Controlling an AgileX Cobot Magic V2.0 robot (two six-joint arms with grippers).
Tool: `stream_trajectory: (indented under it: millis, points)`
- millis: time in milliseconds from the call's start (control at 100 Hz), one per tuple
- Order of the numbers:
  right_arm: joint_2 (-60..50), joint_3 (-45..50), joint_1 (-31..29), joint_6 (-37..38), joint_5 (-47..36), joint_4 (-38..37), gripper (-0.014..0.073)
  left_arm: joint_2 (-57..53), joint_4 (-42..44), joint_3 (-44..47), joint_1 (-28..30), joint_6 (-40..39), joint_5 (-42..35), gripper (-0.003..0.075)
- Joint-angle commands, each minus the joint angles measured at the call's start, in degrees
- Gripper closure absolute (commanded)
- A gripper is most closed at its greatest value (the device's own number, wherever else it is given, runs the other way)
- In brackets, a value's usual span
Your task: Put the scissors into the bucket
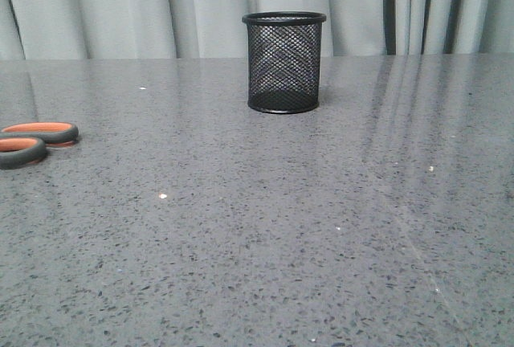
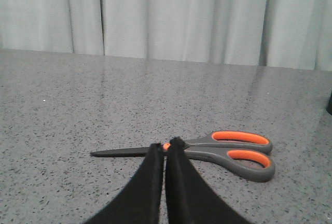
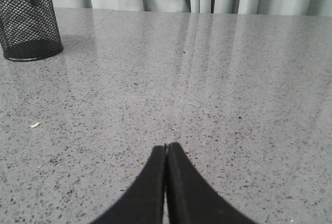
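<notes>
The scissors [image 1: 32, 142] lie flat at the table's far left edge in the front view, where only their grey, orange-lined handle loops show. In the left wrist view the whole scissors [image 2: 238, 137] show, dark blades pointing away from the loops. My left gripper [image 2: 166, 145] is shut with nothing in it, its tips just short of the scissors' pivot. The bucket [image 1: 284, 62], a black mesh cup, stands upright at the back centre. My right gripper [image 3: 166, 146] is shut and empty over bare table, far from the bucket [image 3: 28, 19]. Neither gripper shows in the front view.
The grey speckled table [image 1: 265, 226] runs back to pale curtains [image 1: 120, 2]. A small white speck [image 3: 35, 125] lies on the table between my right gripper and the bucket.
</notes>
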Motion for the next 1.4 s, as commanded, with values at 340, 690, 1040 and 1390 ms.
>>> stream_trajectory:
  millis: [340,690,1040,1390]
  points:
    - [-1.3,0.3,-0.3,-0.3,-4.3,-0.5,0.0639,-1.5,-0.3,2.3,-0.5,-0.6,-4.2,0.0740]
    - [-1.3,0.3,-0.3,-0.3,-4.3,-0.5,0.0639,-1.5,-0.3,2.3,-0.5,-0.6,-4.2,0.0740]
    - [-1.3,0.3,-0.3,-0.3,-7.5,-0.5,0.0639,-1.5,-0.3,2.3,-0.5,-0.6,-4.2,0.0740]
    - [-1.3,0.3,-0.3,-0.3,-8.5,0.0,0.0639,-1.5,-0.3,2.3,-0.5,-0.6,-4.2,0.0740]
